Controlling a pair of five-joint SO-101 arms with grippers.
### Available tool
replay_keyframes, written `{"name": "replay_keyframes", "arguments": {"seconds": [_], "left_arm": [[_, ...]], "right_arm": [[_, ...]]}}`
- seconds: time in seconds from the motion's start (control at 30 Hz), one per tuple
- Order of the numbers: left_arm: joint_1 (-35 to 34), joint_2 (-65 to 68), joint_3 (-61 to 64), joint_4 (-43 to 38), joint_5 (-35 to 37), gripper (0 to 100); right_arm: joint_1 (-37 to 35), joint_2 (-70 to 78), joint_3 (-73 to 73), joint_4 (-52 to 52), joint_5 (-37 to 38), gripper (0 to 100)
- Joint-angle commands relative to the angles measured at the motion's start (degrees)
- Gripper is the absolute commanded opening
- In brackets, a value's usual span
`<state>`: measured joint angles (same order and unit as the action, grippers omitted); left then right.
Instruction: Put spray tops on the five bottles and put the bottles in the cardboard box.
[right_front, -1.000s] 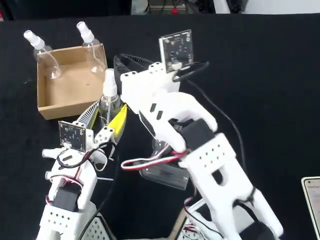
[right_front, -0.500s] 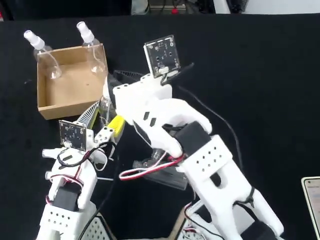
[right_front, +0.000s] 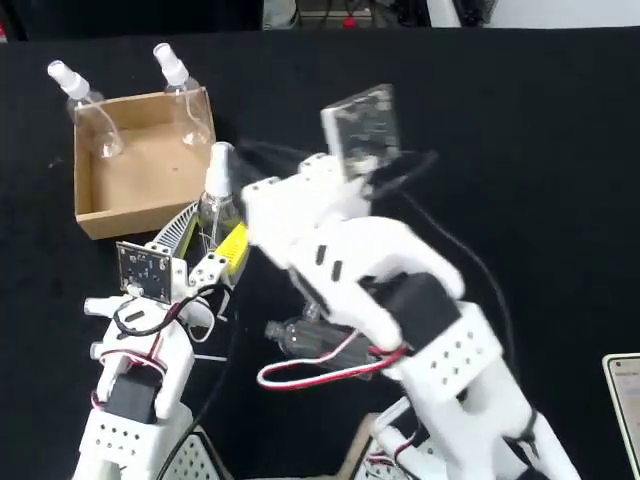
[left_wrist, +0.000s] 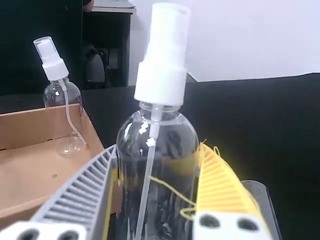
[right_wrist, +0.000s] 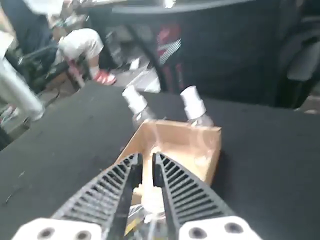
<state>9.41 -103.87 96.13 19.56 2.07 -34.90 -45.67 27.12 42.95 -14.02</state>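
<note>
My left gripper (right_front: 215, 228) (left_wrist: 156, 150) is shut on a clear bottle (right_front: 218, 200) (left_wrist: 157, 150), held upright just in front of the cardboard box (right_front: 110, 222) (left_wrist: 30, 165) (right_wrist: 172, 142). A white spray top (right_front: 219, 165) (left_wrist: 162, 60) sits on it. Two more topped bottles (right_front: 92, 118) (right_front: 188, 105) (right_wrist: 137, 107) (right_wrist: 196, 109) lean in the box's far corners. My right gripper (right_wrist: 146, 157) hangs above and beside the held bottle, open by a narrow gap and gripping nothing. The spray top (right_wrist: 150, 197) shows beneath its fingers.
A clear bottle (right_front: 300, 338) lies on its side on the black table, partly hidden under the right arm (right_front: 380, 270). A flat device (right_front: 625, 395) lies at the right edge. The box's near half holds no bottles.
Half a second ago the right gripper was over the held bottle's spray top. It has shifted a little to the right. The left arm and its bottle stayed put.
</note>
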Motion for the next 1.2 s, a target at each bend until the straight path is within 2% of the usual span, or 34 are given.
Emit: {"name": "replay_keyframes", "arguments": {"seconds": [0.0, 0.13, 0.23, 0.47, 0.6, 0.7, 0.87, 0.93, 1.17], "left_arm": [[0.2, -0.1, 1.3, -1.3, 0.0, 8], [0.2, -0.1, 1.3, -1.3, 0.0, 9], [0.1, -0.1, 1.3, -1.3, 0.0, 9], [0.0, -0.1, 1.3, -1.3, -0.1, 9], [-2.2, -0.5, 1.3, -2.7, -0.1, 9], [-5.8, -0.5, 1.3, -9.1, -0.1, 8], [-12.8, -0.1, 1.3, -29.3, -0.1, 8], [-13.8, -0.1, 1.3, -31.8, -0.1, 8], [-14.2, -0.1, 1.3, -32.0, -0.1, 9]], "right_arm": [[6.3, -4.4, -0.4, 1.1, 0.5, 4.1], [13.1, -8.6, 7.7, 2.8, 0.5, 4.1], [14.2, -10.9, 18.0, -0.3, 0.5, 4.1], [14.7, -16.3, 42.2, -21.9, 0.5, 4.1], [14.4, -18.0, 49.9, -32.7, 0.5, 4.1], [14.6, -17.5, 51.0, -33.8, 0.5, 4.1], [14.3, -14.5, 51.6, -34.1, 0.5, 4.1], [14.3, -13.3, 51.3, -34.2, 0.5, 4.1], [14.3, -12.4, 51.2, -34.3, 0.5, 4.2]]}}
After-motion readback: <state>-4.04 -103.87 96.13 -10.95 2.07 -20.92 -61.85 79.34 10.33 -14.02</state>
